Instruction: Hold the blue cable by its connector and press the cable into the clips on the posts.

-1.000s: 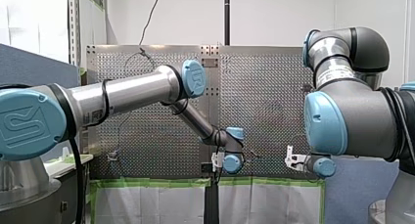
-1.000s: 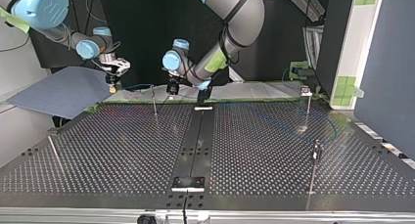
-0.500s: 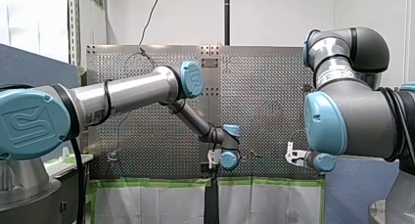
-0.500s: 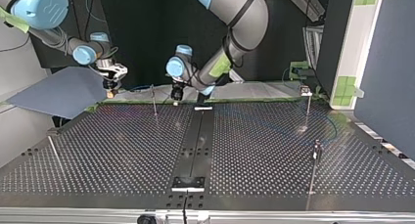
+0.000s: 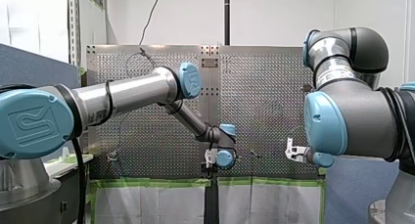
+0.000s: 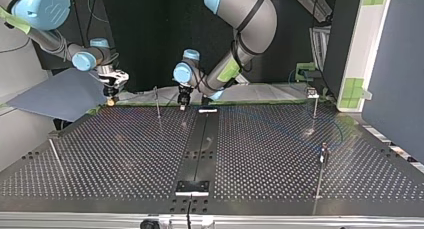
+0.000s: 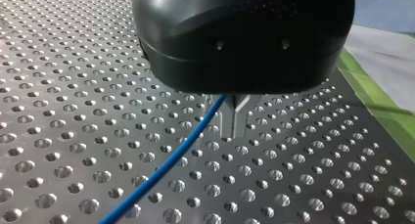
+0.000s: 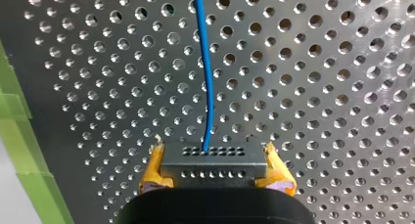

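Pads [image 8: 152,166] of yellow on my right gripper [image 8: 213,158] clamp the connector [image 8: 213,161] from both sides. The connector is a flat grey block with two rows of small holes along its face. From the middle of its front row the cable [image 8: 209,87] leaves as a thin, bright blue line. It runs nearly straight ahead over the perforated table [image 8: 342,87], with one slight bend partway. Green tape [image 8: 19,136] edges the table beside this gripper.

My left gripper [image 7: 234,133] has a black housing and two metal fingers [image 7: 227,121]. They stand narrow, with only a thin slit between them, their tips close over the table. The cable comes out from under the housing right at these fingers and slants away low across the holes. Whether the fingers pinch it I cannot tell.

In the top view both grippers hang over the table's far edge, my right one at the view's left. A thin post [image 6: 157,103] stands between them. Other posts [image 6: 315,108] stand at the view's right, where faint blue cable curves over the table.
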You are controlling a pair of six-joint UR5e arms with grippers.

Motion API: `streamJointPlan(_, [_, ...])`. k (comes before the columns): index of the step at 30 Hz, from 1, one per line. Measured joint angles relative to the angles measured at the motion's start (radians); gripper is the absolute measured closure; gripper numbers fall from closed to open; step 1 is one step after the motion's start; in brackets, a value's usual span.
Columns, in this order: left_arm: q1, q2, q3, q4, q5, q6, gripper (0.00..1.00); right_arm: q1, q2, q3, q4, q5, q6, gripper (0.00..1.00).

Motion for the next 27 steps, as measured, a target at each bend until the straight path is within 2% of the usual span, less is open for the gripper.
streamJointPlan(9, [0.009,-0.002,0.004,-0.01,0.004,-0.001,1.0,0.001,0.001,-0.037,0.002,0.0,0.027,1.0])
streamJointPlan(15, [0.011,-0.033,0.03,-0.03,-0.003,-0.004,1.0,0.003,0.001,-0.054,0.002,-0.001,0.041,1.0])
streamJointPlan(21, [0.012,-0.044,0.042,-0.035,-0.028,-0.012,1.0,0.004,0.004,-0.066,0.003,0.0,0.056,1.0])
streamJointPlan(27, [0.006,-0.044,0.05,-0.014,-0.059,-0.011,1.0,0.005,0.005,-0.069,0.004,0.001,0.059,1.0])
